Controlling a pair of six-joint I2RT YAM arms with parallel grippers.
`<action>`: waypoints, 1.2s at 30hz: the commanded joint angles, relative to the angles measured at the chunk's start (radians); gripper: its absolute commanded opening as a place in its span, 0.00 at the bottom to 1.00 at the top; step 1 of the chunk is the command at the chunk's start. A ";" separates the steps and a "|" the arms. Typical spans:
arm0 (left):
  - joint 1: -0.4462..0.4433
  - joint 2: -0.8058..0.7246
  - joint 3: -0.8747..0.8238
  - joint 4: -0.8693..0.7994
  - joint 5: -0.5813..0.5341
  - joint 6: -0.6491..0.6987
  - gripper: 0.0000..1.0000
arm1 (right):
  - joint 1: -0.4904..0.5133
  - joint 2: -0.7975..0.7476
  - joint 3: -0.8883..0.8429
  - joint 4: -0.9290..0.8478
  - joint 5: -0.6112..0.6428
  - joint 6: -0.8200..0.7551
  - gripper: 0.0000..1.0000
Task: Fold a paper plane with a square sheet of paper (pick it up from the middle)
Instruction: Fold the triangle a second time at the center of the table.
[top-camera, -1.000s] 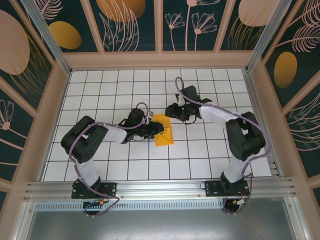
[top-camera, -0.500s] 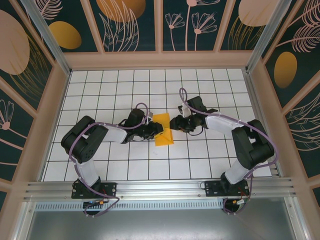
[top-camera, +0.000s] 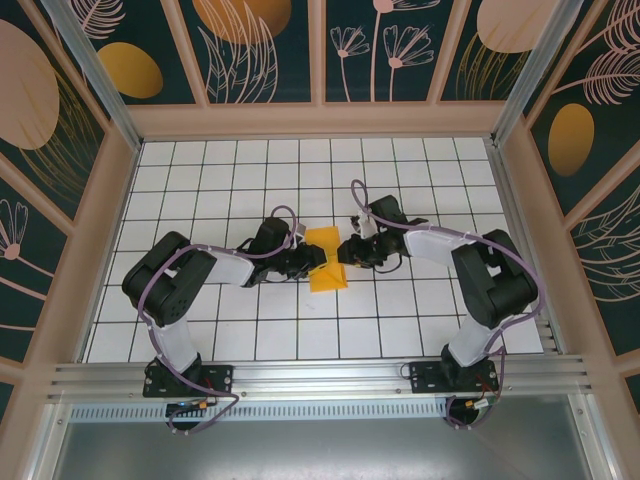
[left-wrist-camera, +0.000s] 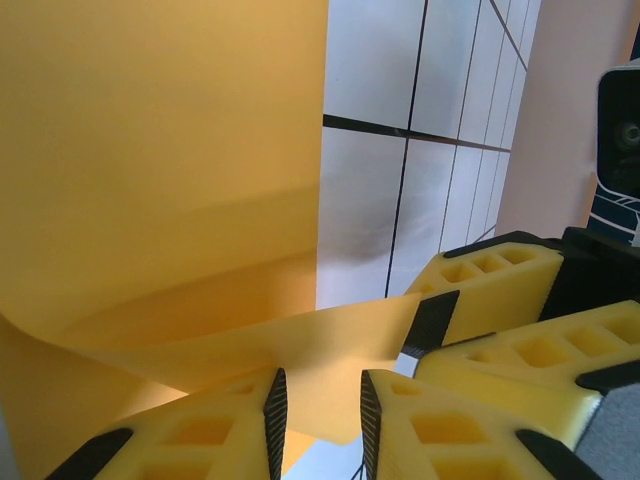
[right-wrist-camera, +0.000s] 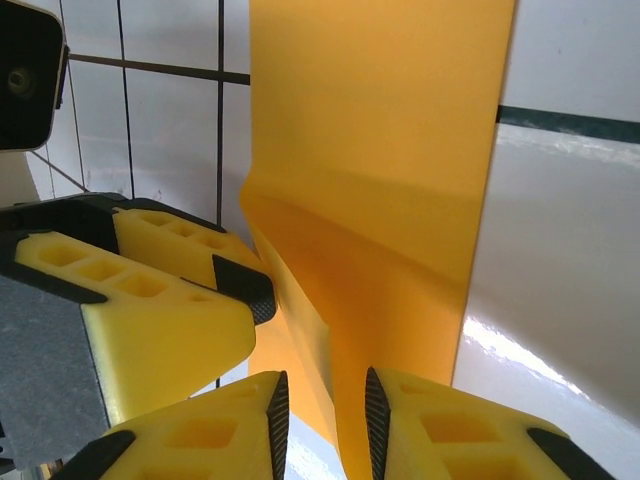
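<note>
The paper (top-camera: 328, 270) is raised slightly at the counter's (top-camera: 250, 330) middle. Narrow left fingers (left-wrist-camera: 200, 440) flank its left edge and narrow right fingers (right-wrist-camera: 450, 440) its right; whether it is clamped cannot be told.

No readable text, labels or numbers anywhere.
</note>
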 joint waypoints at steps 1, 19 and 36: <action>-0.004 0.011 0.025 -0.008 0.002 0.004 0.29 | 0.009 0.027 0.033 0.025 -0.013 -0.022 0.26; -0.004 0.021 0.067 -0.003 0.048 0.025 0.30 | 0.007 0.077 0.033 0.030 0.074 -0.014 0.11; -0.004 0.051 0.080 -0.008 0.066 0.035 0.29 | 0.007 0.111 0.050 0.031 0.083 -0.029 0.11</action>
